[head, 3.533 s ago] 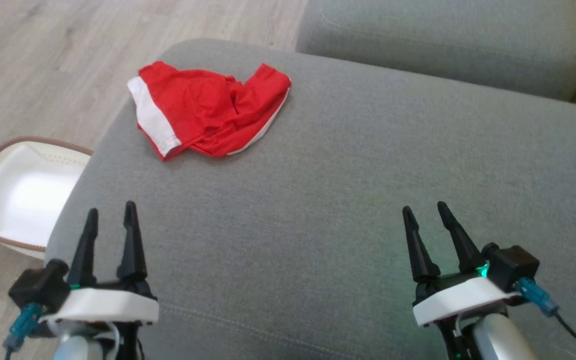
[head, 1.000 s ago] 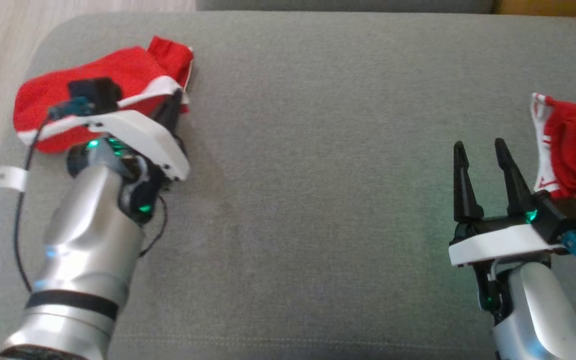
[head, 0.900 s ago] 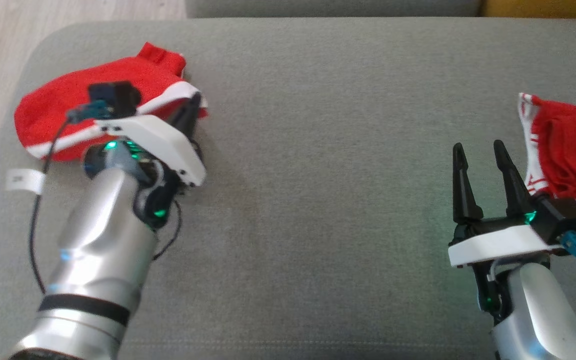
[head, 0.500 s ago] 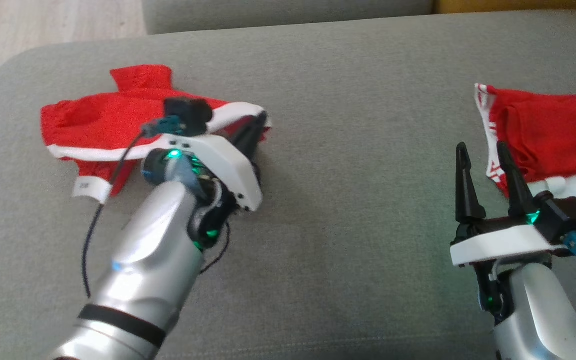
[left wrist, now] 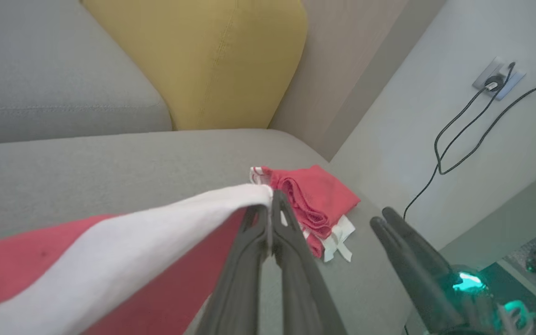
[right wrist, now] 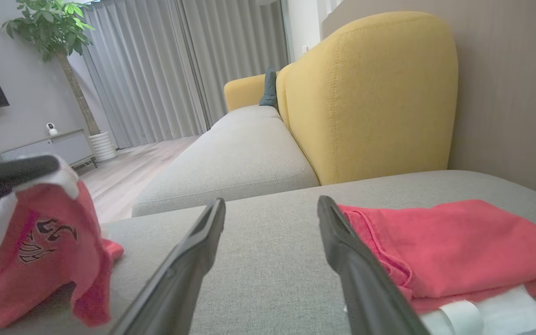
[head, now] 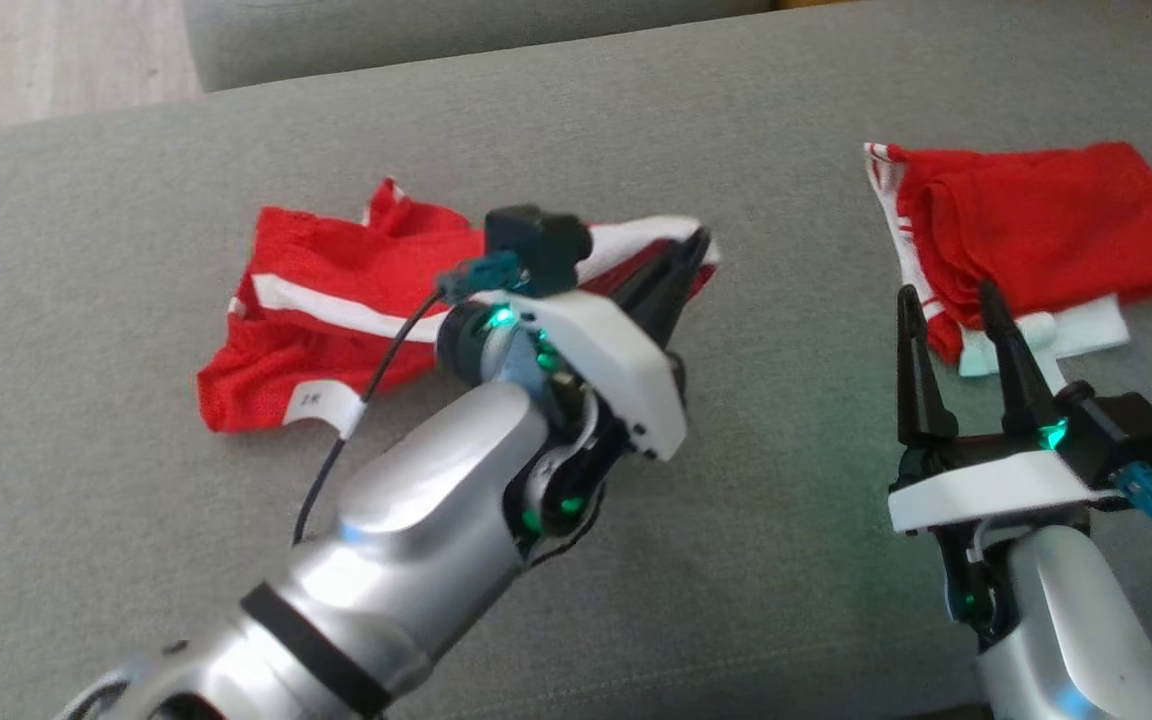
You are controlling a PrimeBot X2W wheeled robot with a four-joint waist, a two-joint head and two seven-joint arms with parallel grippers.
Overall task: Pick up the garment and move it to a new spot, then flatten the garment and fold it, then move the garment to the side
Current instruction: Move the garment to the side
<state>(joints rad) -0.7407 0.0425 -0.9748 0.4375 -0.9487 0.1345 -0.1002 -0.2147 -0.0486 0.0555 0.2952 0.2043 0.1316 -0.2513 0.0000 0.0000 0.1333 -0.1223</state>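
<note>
Garment [head: 336, 270]: one item, red cloth with a white band.

Location: left-centre of the grey sofa [head: 636, 130]. Most of it lies crumpled on the cushion, with its right corner lifted off.

Held by: left gripper [head: 696, 245], fingers pressed together on the white band at that raised corner. In the left wrist view the band ends right at the fingertips.

Reason for hold: you have it by an edge, not the middle. I judge this lets the cloth trail and open out while you carry it to the new spot.

Relative position: the cloth runs left and slightly nearer from the gripper, and its white label lies at the near left end.

Right gripper [head: 946, 292]: fingers spread, holding nothing, at the near right, well apart from the garment. Its tips sit just beside a folded red pile [head: 1046, 220] at the far right. Keep your garment clear of that pile.

Stage: pick-up made, relocation in hand. Flattening and folding not yet done.
</note>
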